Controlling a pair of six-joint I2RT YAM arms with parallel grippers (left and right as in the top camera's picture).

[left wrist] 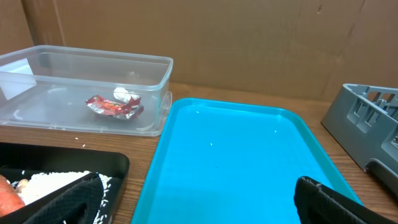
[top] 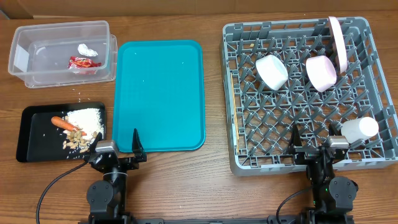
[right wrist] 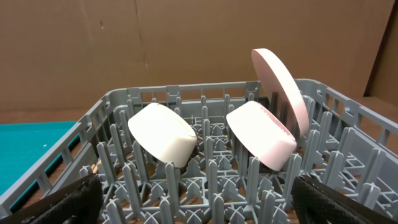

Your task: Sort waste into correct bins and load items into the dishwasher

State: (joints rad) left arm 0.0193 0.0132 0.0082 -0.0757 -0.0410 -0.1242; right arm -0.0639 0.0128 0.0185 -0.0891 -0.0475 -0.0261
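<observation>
Overhead: wrappers (top: 84, 57) in tub (top: 59, 25), scraps (top: 79, 124) in black tray (top: 37, 140), bowls (top: 272, 71), plate (top: 339, 43), cup (top: 360, 129) in rack (top: 298, 162); seemingly done. My left hand (top: 115, 152) and right hand (top: 317, 149) spread, empty.

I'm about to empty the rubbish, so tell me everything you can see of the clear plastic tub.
The clear plastic tub is rectangular, transparent, with rounded corners and a lipped rim. It stands upright and lidless on the wooden table, at the far left, beyond the black tray and close beside the teal tray. Inside lie a red snack wrapper and a crumpled white wrapper.
</observation>
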